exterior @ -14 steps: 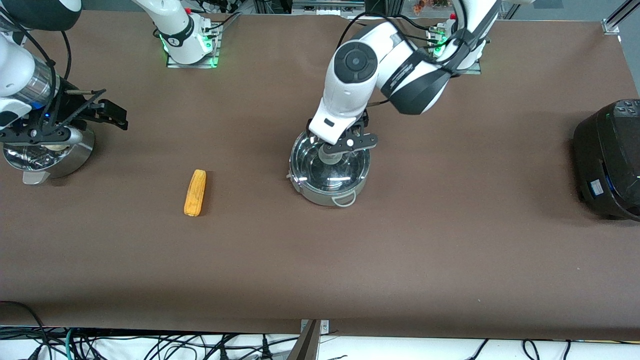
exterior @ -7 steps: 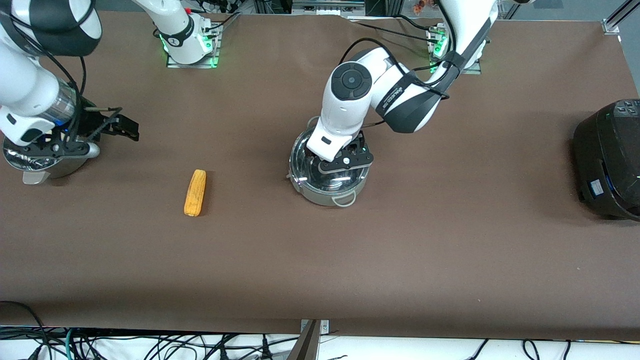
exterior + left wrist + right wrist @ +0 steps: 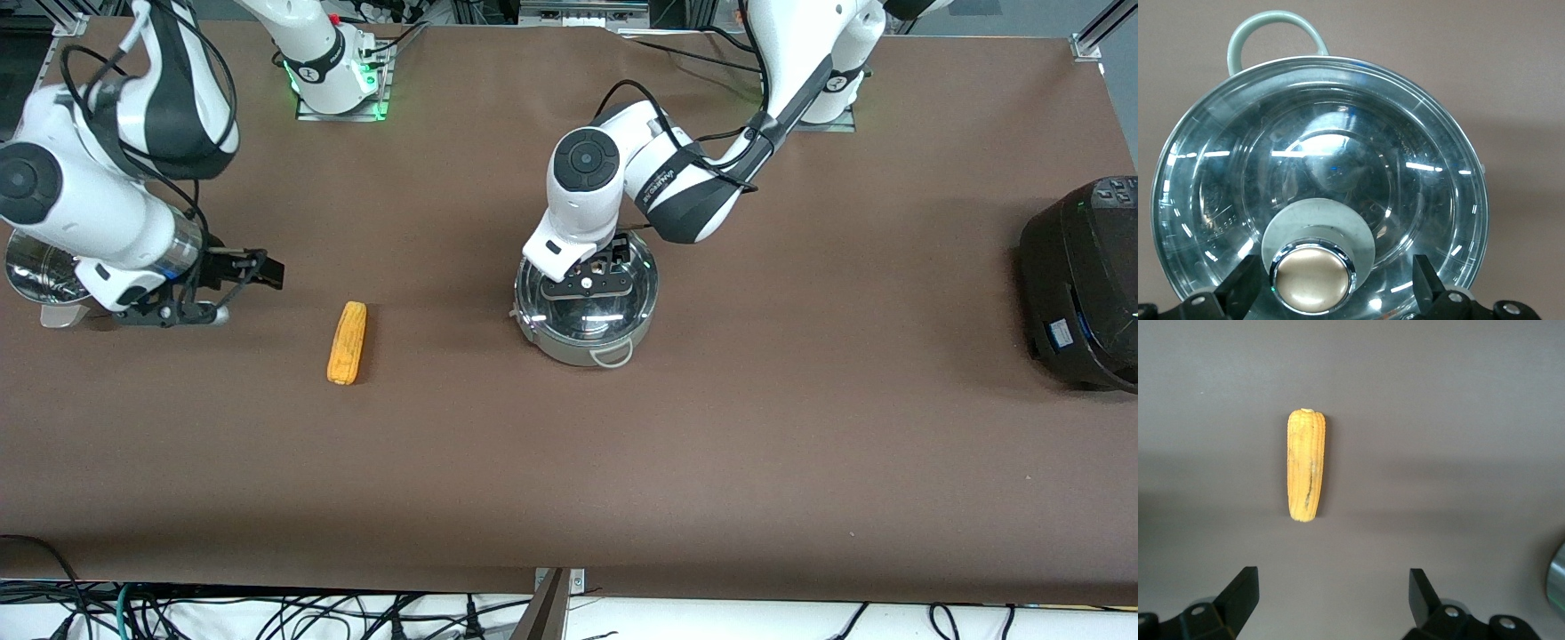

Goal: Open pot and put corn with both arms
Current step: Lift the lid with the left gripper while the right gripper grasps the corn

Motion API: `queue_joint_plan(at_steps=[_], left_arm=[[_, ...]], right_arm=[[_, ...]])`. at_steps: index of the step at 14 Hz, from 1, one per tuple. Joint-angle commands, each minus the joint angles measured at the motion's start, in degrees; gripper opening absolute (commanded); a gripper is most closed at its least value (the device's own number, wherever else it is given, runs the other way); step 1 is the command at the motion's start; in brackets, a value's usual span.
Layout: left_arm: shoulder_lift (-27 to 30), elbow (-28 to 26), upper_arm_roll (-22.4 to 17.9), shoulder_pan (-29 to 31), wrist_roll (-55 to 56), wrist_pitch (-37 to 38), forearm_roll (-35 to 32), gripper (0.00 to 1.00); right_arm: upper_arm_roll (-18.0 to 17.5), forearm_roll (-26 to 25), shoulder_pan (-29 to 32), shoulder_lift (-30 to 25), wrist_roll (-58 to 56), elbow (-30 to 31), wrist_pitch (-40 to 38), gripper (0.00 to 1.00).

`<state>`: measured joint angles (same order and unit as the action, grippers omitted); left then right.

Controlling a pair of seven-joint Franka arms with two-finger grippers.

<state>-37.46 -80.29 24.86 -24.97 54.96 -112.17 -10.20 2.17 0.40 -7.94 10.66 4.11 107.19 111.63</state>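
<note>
A brown table (image 3: 800,462) fills most of the front view. At the left arm's end of it sits a black rounded appliance (image 3: 1080,284) with buttons on its top and a small label on its side. At the right arm's end stands a second shiny steel pot (image 3: 40,276), partly hidden. Two metal base plates (image 3: 342,107) lit with green lights lie along the edge farthest from the front camera. Black cables (image 3: 267,613) tangle on the floor under the nearest edge.
</note>
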Motion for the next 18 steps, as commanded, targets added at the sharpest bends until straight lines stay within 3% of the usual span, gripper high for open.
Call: queue_joint_plan(at_steps=[1,3,5,6,7,8,13,18], left_arm=[[0.7,-0.4,0.2,0.2,-1.0,0.7,-1.6,1.00],[0.7,-0.5,0.2,0.2,-1.0,0.7,-1.6,0.89],[0.7,-0.5,0.2,0.3,-1.1,0.8,-1.6,0.53],[0.7,-0.5,0.2,0.2,-1.0,0.8,-1.6,0.26],[0.9,-0.4,0.2,0.2,-0.9,1.3,-1.6,0.10],[1.0,-0.2,0.3,0.3,-0.9,2.8,-1.6,0.01],[2.6,0.6,0.2,0.7,-0.7,6.5,-1.6,0.00],[12.1,0.8,0.6,1.2,-1.5,16.9,-0.4,0.00]], right_arm=[[-0.1,0.4,-1.5,3.4,1.9,-0.1,3.9,1.00],[-0.1,0.5,-2.9,5.8,3.8,-0.2,7.2,1.00],[-0.1,0.4,-3.0,8.0,4.0,-0.4,10.3,1.00],[-0.1,0.4,-3.0,9.7,4.0,-0.4,12.3,1.00],[-0.1,0.4,-2.9,11.8,4.0,-0.5,14.9,1.00],[-0.2,0.4,-3.0,13.5,4.0,-0.5,17.3,1.00],[-0.2,0.5,-3.6,18.4,4.1,-0.8,23.7,0.99],[-0.3,1.4,-3.9,21.9,4.1,-2.2,25.8,0.95]])
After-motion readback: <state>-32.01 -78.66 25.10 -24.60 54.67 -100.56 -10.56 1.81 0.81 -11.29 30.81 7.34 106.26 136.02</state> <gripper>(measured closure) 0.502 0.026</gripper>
